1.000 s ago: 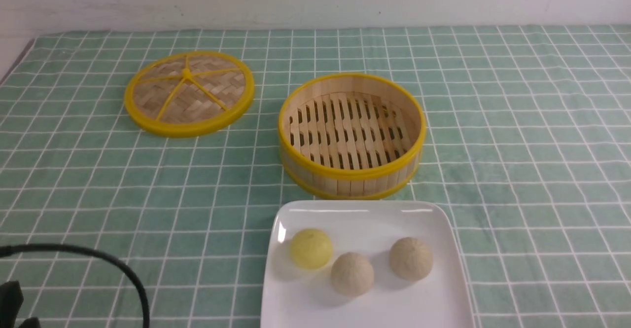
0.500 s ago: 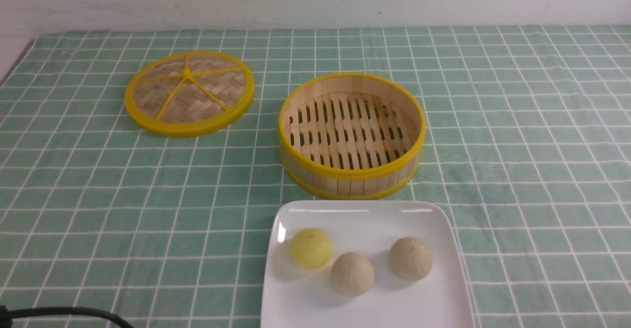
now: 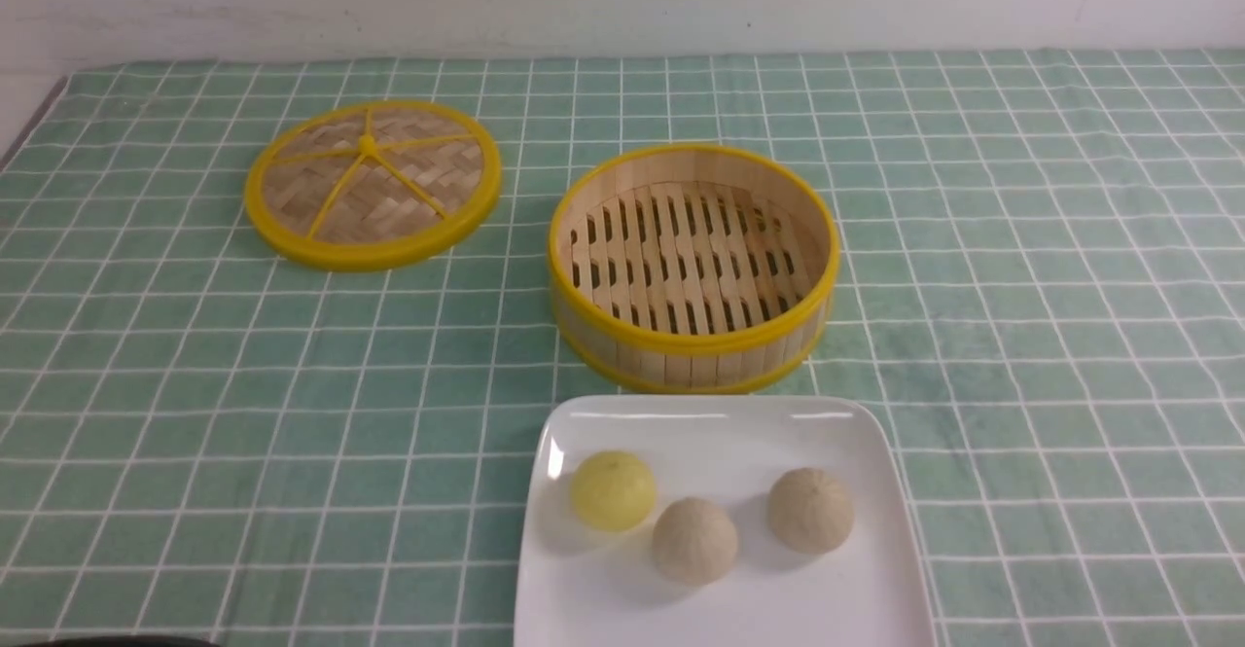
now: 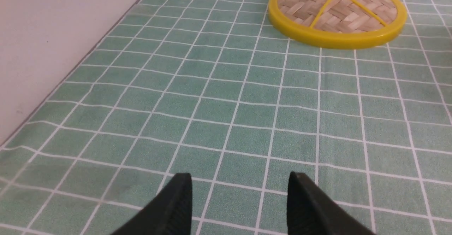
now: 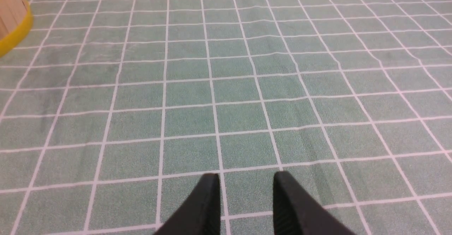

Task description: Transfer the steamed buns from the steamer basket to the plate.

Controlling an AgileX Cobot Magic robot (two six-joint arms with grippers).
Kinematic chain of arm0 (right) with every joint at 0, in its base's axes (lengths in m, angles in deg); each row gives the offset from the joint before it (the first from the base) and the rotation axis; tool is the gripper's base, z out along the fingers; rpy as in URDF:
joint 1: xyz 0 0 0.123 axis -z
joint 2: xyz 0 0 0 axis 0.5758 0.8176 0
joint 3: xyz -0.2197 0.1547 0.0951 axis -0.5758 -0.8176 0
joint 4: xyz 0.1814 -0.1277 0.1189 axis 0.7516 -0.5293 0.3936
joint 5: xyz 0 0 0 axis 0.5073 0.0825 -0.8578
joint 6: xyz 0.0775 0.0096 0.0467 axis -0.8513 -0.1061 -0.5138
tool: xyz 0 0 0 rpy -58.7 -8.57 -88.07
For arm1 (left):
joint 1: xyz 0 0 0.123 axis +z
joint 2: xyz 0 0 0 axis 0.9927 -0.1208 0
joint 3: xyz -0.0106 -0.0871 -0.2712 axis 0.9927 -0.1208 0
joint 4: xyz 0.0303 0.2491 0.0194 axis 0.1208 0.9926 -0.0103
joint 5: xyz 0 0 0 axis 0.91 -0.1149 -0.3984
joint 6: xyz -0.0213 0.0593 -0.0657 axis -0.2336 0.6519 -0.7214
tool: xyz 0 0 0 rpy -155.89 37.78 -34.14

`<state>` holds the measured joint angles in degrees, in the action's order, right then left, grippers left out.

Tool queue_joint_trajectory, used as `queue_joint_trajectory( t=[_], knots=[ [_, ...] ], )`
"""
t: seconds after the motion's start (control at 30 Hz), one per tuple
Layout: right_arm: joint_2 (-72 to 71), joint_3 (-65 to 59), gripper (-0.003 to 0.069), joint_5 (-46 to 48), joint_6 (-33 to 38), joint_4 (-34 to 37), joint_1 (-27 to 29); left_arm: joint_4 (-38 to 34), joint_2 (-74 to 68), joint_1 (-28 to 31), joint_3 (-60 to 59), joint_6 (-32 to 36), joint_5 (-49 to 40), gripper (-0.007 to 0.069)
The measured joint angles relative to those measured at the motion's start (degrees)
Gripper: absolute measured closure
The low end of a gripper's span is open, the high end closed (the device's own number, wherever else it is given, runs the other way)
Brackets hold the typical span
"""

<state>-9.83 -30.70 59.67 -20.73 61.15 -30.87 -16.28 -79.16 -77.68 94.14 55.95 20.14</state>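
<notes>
A: Item one, the steamed buns?
B: Three, all on the white square plate (image 3: 720,433). Pale yellow bun (image 3: 613,490) toward the plate's left; first beige bun (image 3: 694,541) just beside it, nearest the camera; second beige bun (image 3: 810,511) toward the right, apart from the other two. Positions unchanged from a second ago.

A: Item two, the steamer basket?
B: Bamboo steamer basket (image 3: 694,338), yellow rims, slat floor bare. It stands just behind the plate's far edge, same spot as before.

A: Lid?
B: Woven yellow-rimmed lid (image 3: 373,183), flat on the green checked tablecloth (image 3: 1021,268), well to the left of the basket. Unmoved.

A: Grippers?
B: Left gripper (image 4: 240,206): jaws parted wide, nothing between them, over bare cloth with the lid ahead of it. Right gripper (image 5: 246,203): jaws apart by a narrower gap, empty, over bare cloth with the basket's edge at the border of its view.

A: Differences from earlier?
B: One. The black cable and dark arm part seen at the lower left of the front view a second ago have drawn out of the frame; only a dark sliver (image 3: 107,641) remains at the bottom edge.
</notes>
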Motion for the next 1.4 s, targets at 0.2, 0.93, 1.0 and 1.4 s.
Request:
queue_joint_trajectory(
  t=[0.2, 0.93, 1.0, 1.4],
  knots=[
    [0.0, -0.05, 0.0419, 0.0, 0.0, 0.0, 0.0, -4.52, -0.21, 0.0, 0.0, 0.0, 1.73, 0.0239],
    [0.0, -0.05, 0.0419, 0.0, 0.0, 0.0, 0.0, -5.32, -3.16, 0.0, -10.18, -0.26, 10.91, 0.0239],
    [0.0, -0.05, 0.0419, 0.0, 0.0, 0.0, 0.0, -5.38, -1.55, 0.0, -10.18, -0.2, 10.72, 0.0239],
    [0.0, -0.05, 0.0419, 0.0, 0.0, 0.0, 0.0, -5.38, -0.1, 0.0, -10.12, 0.95, 9.83, 0.0239]
  ],
)
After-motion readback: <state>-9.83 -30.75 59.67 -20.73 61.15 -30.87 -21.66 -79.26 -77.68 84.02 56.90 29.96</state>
